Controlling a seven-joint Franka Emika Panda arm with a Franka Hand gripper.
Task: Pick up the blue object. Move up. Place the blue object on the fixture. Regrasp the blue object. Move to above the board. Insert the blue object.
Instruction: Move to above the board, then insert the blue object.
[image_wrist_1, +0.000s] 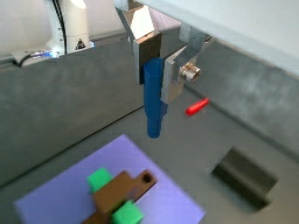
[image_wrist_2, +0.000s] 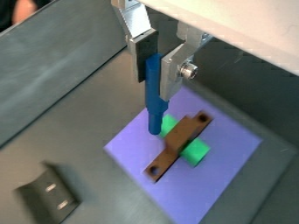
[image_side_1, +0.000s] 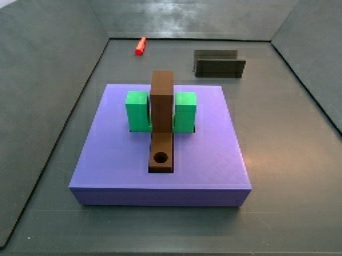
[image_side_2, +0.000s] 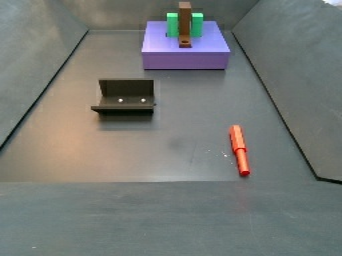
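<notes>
My gripper (image_wrist_1: 158, 70) is shut on the blue object (image_wrist_1: 155, 101), a long peg that hangs upright from the fingers. Both also show in a wrist view, the gripper (image_wrist_2: 156, 66) and the peg (image_wrist_2: 153, 101). The peg is held high over the purple board (image_wrist_2: 228, 144), its lower tip over the part near the brown piece (image_wrist_2: 177, 144) and a green block (image_wrist_2: 198, 153). The board (image_side_1: 201, 150) with the brown piece (image_side_1: 162, 120) shows in both side views. Gripper and peg are out of view in both side views.
The fixture (image_side_2: 124, 96) stands on the grey floor apart from the board (image_side_2: 207, 55); it also shows in a wrist view (image_wrist_1: 246, 175). A red piece (image_side_2: 239, 149) lies on the floor. Grey walls enclose the floor.
</notes>
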